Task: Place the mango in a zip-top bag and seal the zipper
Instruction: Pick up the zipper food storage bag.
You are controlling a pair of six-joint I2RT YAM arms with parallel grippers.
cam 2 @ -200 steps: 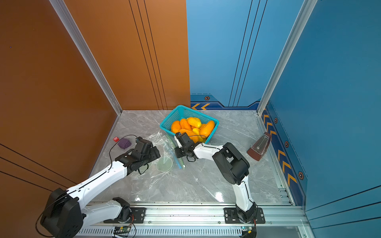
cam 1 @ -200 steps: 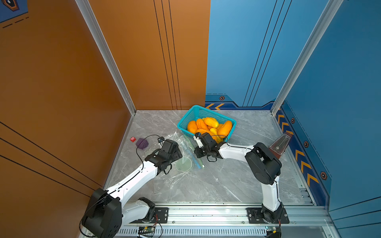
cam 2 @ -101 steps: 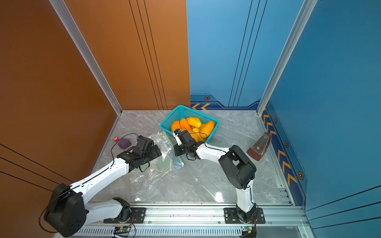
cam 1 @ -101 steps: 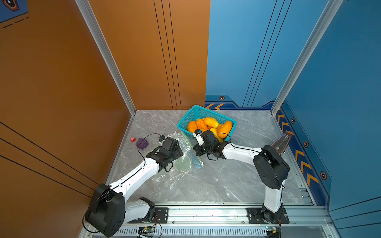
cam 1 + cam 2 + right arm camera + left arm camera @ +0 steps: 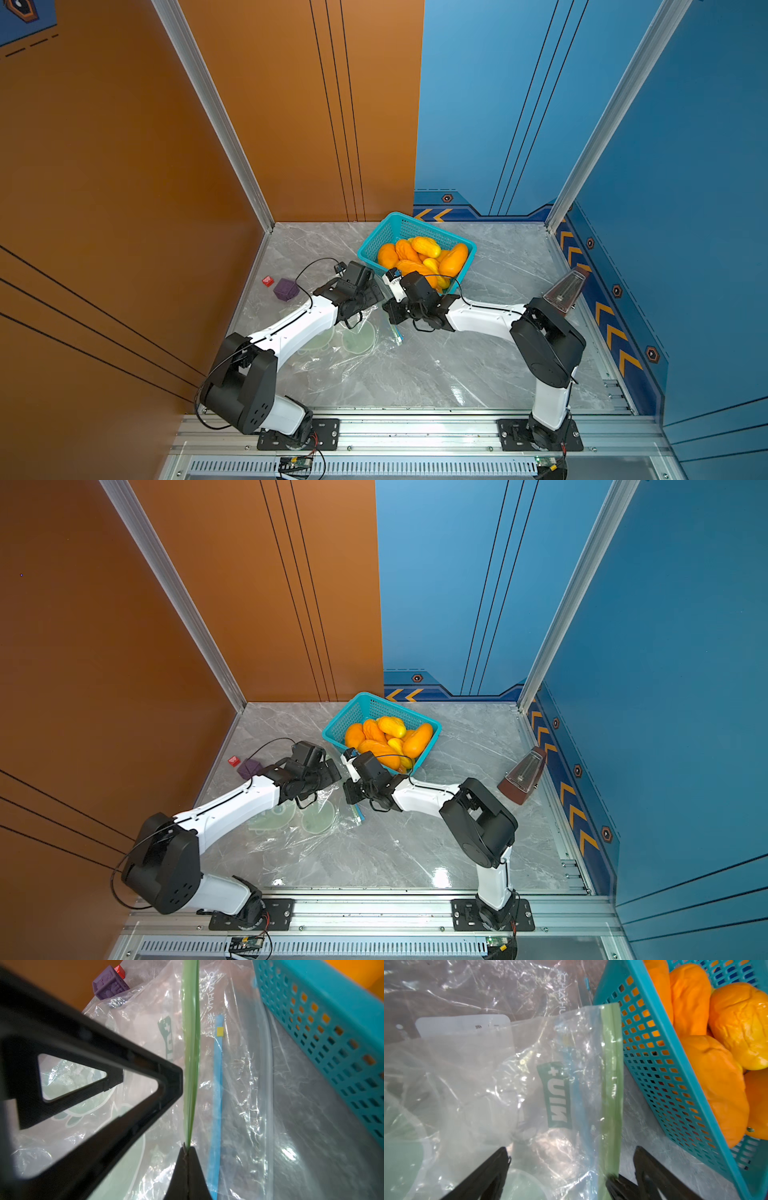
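Several orange and yellow mangoes [image 5: 424,247] [image 5: 390,727] [image 5: 716,1088] lie in the teal basket [image 5: 399,226] [image 5: 361,702] [image 5: 654,1059]. A clear zip-top bag [image 5: 529,1084] [image 5: 357,338] with a green zipper strip [image 5: 611,1084] [image 5: 191,1064] stands up in front of the basket. My right gripper [image 5: 188,1148] [image 5: 390,311] [image 5: 349,789] is shut on one end of that strip. My left gripper [image 5: 571,1150] [image 5: 374,295] [image 5: 332,771] is open beside it, and the bag's top shows between its fingers [image 5: 500,1159]. No mango is in the bag.
Other clear bags lie crumpled beneath, one with a blue zipper [image 5: 217,1084]. A purple block [image 5: 286,289] and a small red block [image 5: 268,281] sit by the left wall. A brown metronome [image 5: 565,291] stands at the right wall.
The left gripper has opened wider and moved toward the basket. The right gripper has closed on the green strip and lifted it a little.
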